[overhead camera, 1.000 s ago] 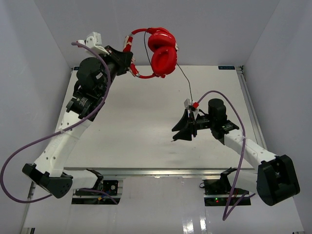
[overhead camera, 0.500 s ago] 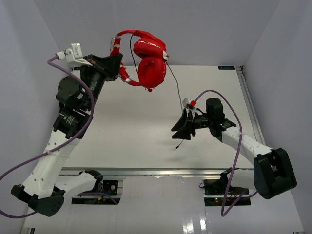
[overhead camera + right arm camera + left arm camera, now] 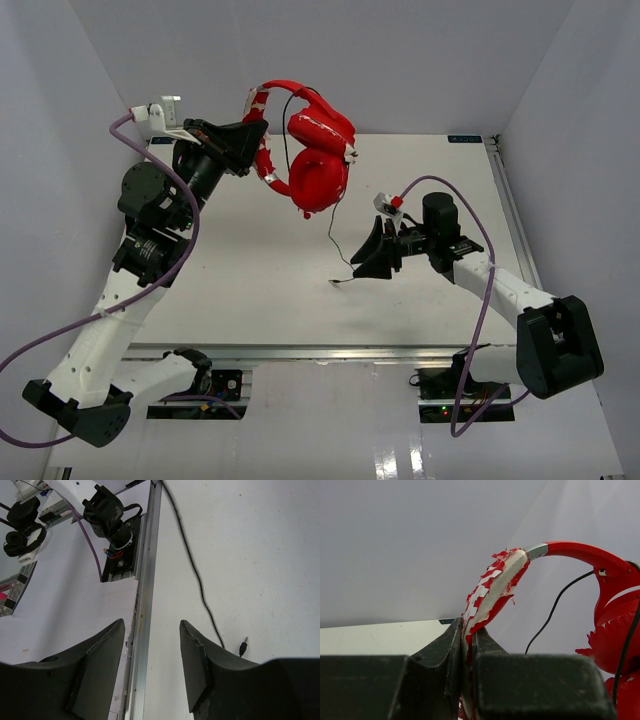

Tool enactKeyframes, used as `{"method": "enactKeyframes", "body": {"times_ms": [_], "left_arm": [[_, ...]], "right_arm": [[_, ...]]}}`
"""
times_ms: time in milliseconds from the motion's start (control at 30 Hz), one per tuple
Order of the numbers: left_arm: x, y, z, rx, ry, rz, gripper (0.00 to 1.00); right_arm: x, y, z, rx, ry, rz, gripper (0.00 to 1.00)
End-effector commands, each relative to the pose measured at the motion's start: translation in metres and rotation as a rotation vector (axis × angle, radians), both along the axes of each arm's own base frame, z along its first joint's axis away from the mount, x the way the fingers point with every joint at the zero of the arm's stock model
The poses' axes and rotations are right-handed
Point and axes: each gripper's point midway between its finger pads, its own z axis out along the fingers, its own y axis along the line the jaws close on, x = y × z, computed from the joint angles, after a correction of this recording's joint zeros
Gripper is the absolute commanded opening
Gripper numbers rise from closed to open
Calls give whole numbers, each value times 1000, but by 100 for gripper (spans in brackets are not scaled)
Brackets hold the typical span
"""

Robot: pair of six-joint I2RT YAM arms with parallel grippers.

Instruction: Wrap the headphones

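Since the earlier frame the headphones (image 3: pixel 320 165) have been carried a little higher and nearer by the left arm, and the cable (image 3: pixel 330 235), which then ran slantwise toward the right arm, now hangs almost straight down from the cups (image 3: pixel 318 180). The headphones are held in the air above the far left part of the table (image 3: pixel 240 290), gripped only by the padded headband (image 3: pixel 495 585), on which the left gripper (image 3: pixel 258 140) is clamped tight; the torn red-and-white padding is seen pinched between its fingers in the wrist view. Held so, the cups and cable are presumably left hanging free so that the cable can be reached and wound. The left arm is raised high, its forearm level and its wrist turned toward the right. The right arm is stretched low over the table, and the right gripper (image 3: pixel 368 262) is held partly open with nothing between its jaws. The cable's slack end and its plug (image 3: pixel 243 646) hang in the air just beside that gripper, not yet grasped.
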Motion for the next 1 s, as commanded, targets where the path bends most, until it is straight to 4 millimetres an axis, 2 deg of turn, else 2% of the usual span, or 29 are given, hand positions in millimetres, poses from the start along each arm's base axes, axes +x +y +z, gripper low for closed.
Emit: {"method": "enactKeyframes", "body": {"times_ms": [0,200,300,400,433,533,633,833,867,933,967], "left_arm": [[-23,10,46,-64,-114,-14,0],[-21,1,49,-82,-107,-58,0],[-22,0,51,-92,-104,-71,0],[-22,-1,52,-92,-97,-77,0],[-23,-1,53,-92,-100,-79,0],[-22,-3,51,-91,-92,-86,0],[-22,-4,51,-94,-88,-90,0],[-16,-5,49,-106,-72,-87,0],[-14,-4,49,-111,-66,-79,0],[-12,-1,49,-121,-57,-58,0],[-11,2,48,-124,-52,-42,0]], "right_arm": [[2,1,20,41,-61,33,54],[11,4,27,48,-128,16,61],[27,6,35,48,-289,-16,73],[51,9,51,46,-421,-89,83],[53,9,51,46,-426,-91,86],[73,16,63,66,-512,-141,96],[75,29,73,90,-539,-121,91],[80,54,59,66,-516,-108,91],[79,57,53,62,-506,-93,95],[70,58,40,60,-490,-50,98],[63,57,34,58,-489,-29,94]]}}
